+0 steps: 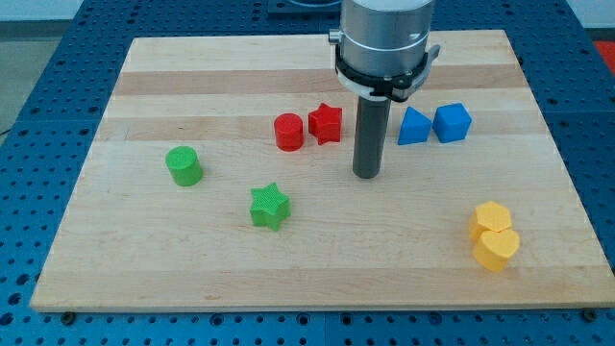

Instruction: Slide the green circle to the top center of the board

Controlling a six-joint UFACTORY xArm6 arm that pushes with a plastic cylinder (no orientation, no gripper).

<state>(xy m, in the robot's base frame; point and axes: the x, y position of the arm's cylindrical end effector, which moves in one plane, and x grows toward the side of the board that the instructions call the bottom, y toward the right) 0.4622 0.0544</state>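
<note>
Spreading across nearly the whole view, the wooden board (317, 269) is carrying every block, and above it the arm's silver housing (384, 38) is hanging down near the view's top, ending in the dark rod. My tip (365, 176) is resting around the board's middle, touching no block; being a plain rod it has nothing to open or close and is holding nothing. Just toward the view's top left of my tip the red star (326, 123) and the red cylinder (288, 132) are sitting side by side, nearly touching; toward the top right the blue triangular block (413, 127) and the blue cube-like block (452, 123) are pairing up the same way. Well off toward the bottom right two yellow blocks (494, 235) are huddling together, their shapes hard to tell. The green star (269, 207) is lying to the lower left of my tip, and farther out, about level with my tip, well apart on the view's left, the green circle (184, 165) is standing as a short upright cylinder. I am judging it light, rigid plastic, likely sliding easily on the smooth wood; its round wall is probably letting it roll off an off-centre push, so contact is wanted low on its bottom-left side, square through its centre, steering it clear of the red pair.
</note>
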